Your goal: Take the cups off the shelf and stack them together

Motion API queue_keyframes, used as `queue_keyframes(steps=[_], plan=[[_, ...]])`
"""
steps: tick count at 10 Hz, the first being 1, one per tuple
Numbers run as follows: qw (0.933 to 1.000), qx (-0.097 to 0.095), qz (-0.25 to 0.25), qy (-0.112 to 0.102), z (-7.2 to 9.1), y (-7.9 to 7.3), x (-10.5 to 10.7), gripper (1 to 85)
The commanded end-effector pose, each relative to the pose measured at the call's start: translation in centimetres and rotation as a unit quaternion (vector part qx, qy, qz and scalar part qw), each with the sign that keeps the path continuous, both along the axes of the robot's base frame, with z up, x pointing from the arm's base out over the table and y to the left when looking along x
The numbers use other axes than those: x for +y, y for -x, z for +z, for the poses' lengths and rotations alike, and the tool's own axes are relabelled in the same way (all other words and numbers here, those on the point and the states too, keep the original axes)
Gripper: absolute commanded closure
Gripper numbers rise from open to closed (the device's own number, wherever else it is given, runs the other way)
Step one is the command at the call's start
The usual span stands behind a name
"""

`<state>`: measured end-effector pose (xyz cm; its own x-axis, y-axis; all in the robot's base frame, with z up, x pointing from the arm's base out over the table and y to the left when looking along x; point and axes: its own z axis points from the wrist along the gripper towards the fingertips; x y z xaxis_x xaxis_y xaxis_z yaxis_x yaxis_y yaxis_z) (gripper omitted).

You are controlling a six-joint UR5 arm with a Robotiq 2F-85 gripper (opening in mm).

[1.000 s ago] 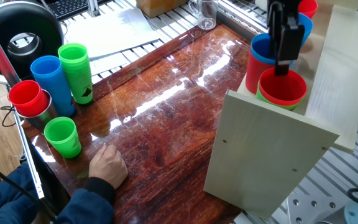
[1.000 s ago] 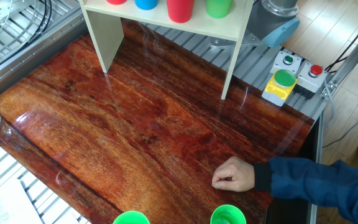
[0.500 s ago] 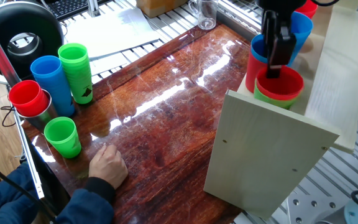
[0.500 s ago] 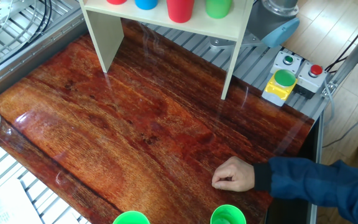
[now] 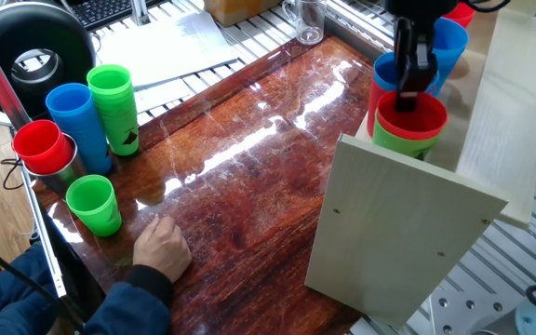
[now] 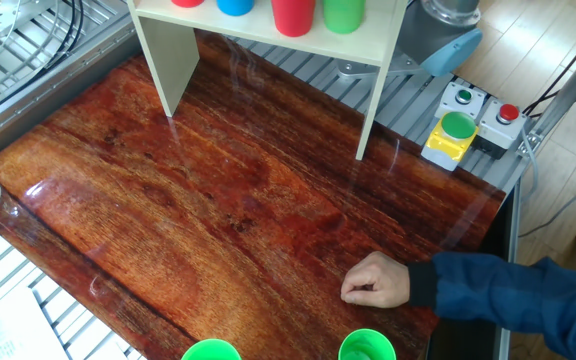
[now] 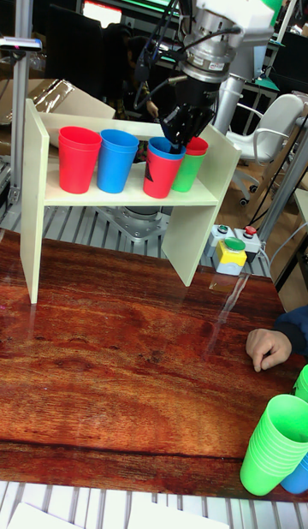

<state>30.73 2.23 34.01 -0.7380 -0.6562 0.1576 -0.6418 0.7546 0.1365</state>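
- The fingers of the gripper are reaching down at the far rim of the red cup, which is sitting nested inside the green cup at the near end of the shelf
- From where I am standing the dark fingers are blocking the rim, but they are clenched on the cup wall
- Just behind, touching or nearly touching that pair, a blue cup is sitting inside a second red cup; two more nested stacks are waiting further along the board
- To do this step well, the pinch should be taking one wall of the red cup only, one finger inside and one outside, deep enough that the rim is not slipping out
- The lift should be going straight up until the green base is clearing the board, since the neighbouring pair is crowding the fingers and a sideways drag is likely to be tipping it
- The nested cups may be parting, the green one dropping off, so a slow rise is the safer choice
- A person's hand is resting on the table, well apart from the shelf
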Motion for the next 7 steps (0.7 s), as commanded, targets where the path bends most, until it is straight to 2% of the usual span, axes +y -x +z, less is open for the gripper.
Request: queue_keyframes(steps=[1,2,4,5,6,7], plan=[[0.9994,0.020,-0.027,0.003,2.6,-0.2,1.1,84.3],[0.9993,0.016,-0.034,0.005,3.7,-1.4,1.8,84.3],[0.9984,-0.018,-0.053,0.008,4.1,-5.1,3.2,84.3],[0.9973,-0.048,-0.055,0.013,4.0,-7.8,3.3,84.3],[0.9946,-0.082,-0.062,0.011,3.6,-11.2,4.1,84.3],[0.9923,-0.104,-0.067,0.007,2.9,-14.1,4.9,84.3]])
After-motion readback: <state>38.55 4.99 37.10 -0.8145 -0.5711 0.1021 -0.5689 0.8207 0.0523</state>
